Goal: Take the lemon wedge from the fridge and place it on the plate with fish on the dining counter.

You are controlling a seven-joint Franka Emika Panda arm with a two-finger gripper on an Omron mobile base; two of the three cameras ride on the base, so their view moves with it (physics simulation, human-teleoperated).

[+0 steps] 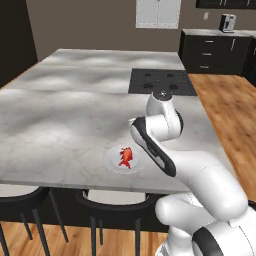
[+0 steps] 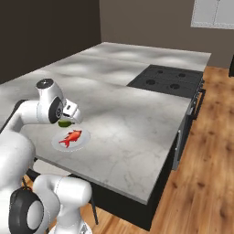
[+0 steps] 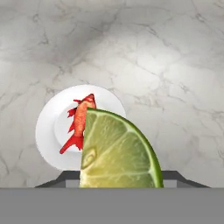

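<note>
- The lemon wedge (image 3: 118, 153) sits in the gripper (image 2: 67, 121), squeezed between its two fingers.
- In the hand view the wedge looks very big and close. You can see its pale yellow-green inside and its dark green skin along the curved edge.
- The fingers themselves are mostly hidden behind the wedge in that view.
- In the right base view the wedge (image 2: 65, 122) is a small green bit under the end of the arm.
- It hangs in the air, just above the far edge of the plate (image 2: 58, 141). It does not touch the plate.
- The plate is small, round and white. It lies flat on the dining counter (image 2: 137, 119), near the edge closest to the robot.
- The fish (image 2: 71, 137) is bright red-orange and lies in the middle of the plate.
- In the hand view the plate (image 3: 46, 131) is below the wedge, and the wedge covers its right side. The fish (image 3: 79, 122) peeks out just left of the wedge.
- In the left base view the plate (image 1: 112, 162) and the fish (image 1: 125, 156) are just left of the bent white arm.
- The counter is a big grey-white slab that looks like marble.
- A black cooktop (image 1: 161, 82) is set into the counter, far from the plate.
- Two dark stools (image 1: 105, 207) stand under the near edge of the counter.
</note>
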